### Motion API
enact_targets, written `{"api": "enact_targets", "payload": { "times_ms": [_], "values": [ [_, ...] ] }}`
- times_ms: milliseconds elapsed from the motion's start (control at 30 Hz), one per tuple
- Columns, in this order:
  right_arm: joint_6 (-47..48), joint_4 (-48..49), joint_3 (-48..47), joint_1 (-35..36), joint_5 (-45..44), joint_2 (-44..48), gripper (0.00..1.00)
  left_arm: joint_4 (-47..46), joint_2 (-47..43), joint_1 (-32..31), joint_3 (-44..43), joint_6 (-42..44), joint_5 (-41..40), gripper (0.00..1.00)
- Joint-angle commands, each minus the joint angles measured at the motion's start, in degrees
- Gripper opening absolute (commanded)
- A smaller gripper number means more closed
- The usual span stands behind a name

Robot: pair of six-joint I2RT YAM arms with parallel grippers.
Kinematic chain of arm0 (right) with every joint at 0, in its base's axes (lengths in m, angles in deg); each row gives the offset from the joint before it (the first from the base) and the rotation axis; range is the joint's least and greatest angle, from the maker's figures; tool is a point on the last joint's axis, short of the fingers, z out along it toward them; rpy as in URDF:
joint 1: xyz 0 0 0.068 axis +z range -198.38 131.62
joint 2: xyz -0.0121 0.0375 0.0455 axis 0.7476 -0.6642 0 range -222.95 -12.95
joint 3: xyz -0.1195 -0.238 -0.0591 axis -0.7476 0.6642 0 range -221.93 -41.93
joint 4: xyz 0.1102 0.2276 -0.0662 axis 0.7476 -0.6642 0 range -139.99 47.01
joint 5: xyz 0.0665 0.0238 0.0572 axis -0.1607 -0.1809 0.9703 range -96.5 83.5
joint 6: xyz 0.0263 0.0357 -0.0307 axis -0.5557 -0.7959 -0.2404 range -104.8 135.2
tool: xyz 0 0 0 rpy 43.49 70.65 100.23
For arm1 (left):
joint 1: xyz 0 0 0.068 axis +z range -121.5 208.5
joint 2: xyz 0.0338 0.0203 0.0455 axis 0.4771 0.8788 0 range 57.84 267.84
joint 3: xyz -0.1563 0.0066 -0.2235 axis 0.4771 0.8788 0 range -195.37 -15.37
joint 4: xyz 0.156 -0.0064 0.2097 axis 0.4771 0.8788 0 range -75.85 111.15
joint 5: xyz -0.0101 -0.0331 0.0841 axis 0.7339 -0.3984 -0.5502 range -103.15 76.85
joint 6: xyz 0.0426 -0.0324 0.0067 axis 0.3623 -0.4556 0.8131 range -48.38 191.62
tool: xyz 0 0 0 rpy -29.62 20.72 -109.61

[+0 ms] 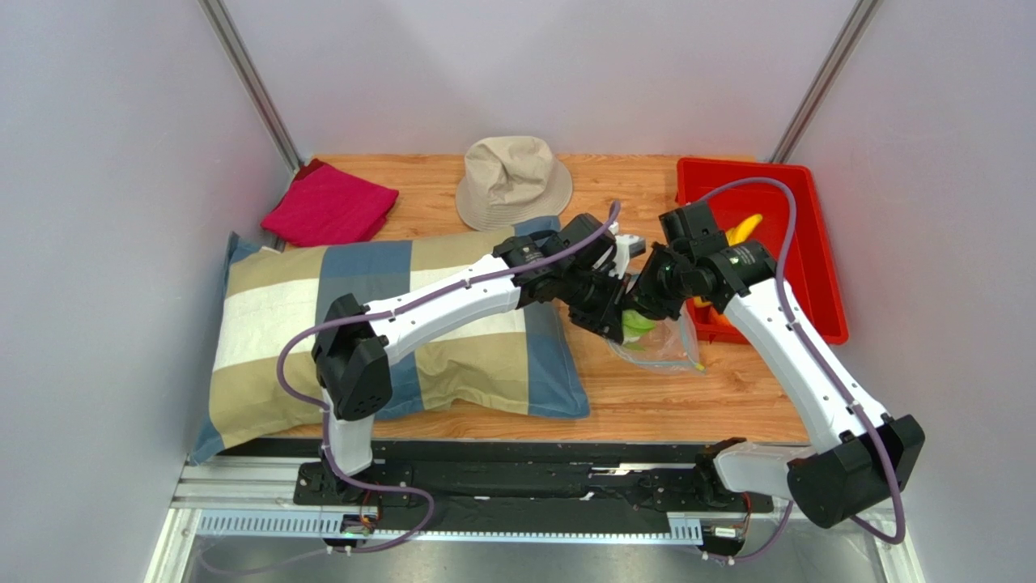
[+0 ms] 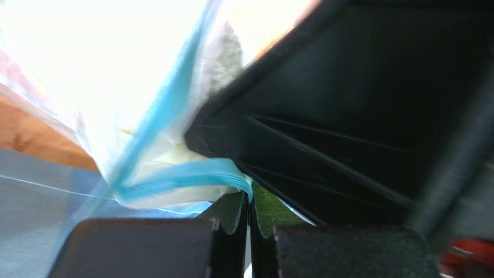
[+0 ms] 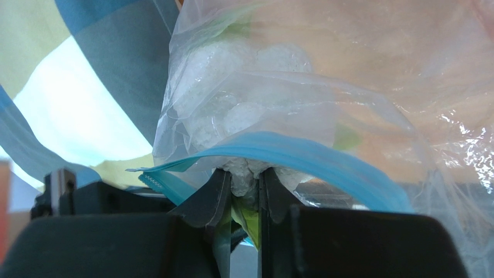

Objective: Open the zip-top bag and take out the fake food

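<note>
the left arm reaches to the right over the pillow. the left pincer is almost closed and nips the blue zip edge of the zip-top bag. the bag hangs above the counter, just under both pincers. the right pincer is narrow and grips the cauliflower at the bag's mouth. its arm bends to the left and downward.

I see the zip-top bag as clear, crinkled, glossy plastic. Under it, the table is grained wood; left of it, the pillow is matt cloth; right of it, the tray is shiny plastic.
</note>
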Motion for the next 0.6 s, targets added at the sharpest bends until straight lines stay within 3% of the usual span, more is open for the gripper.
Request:
{"api": "enact_targets", "payload": {
  "times_ms": [0,233,567],
  "values": [
    [6.93,-3.20,-0.76,0.40,6.72,6.76,0.00,-3.40,-3.51,3.08,5.50,-1.73,-0.73,0.00],
    [15.37,0.29,6.53,0.22,15.32,15.20,0.00,-5.16,-6.25,6.87,9.13,-1.56,-0.20,0.00],
    [20.65,2.76,5.23,0.13,25.01,16.70,0.00,-2.17,-6.42,6.87,5.00,0.63,-1.52,0.00]
  ]
}}
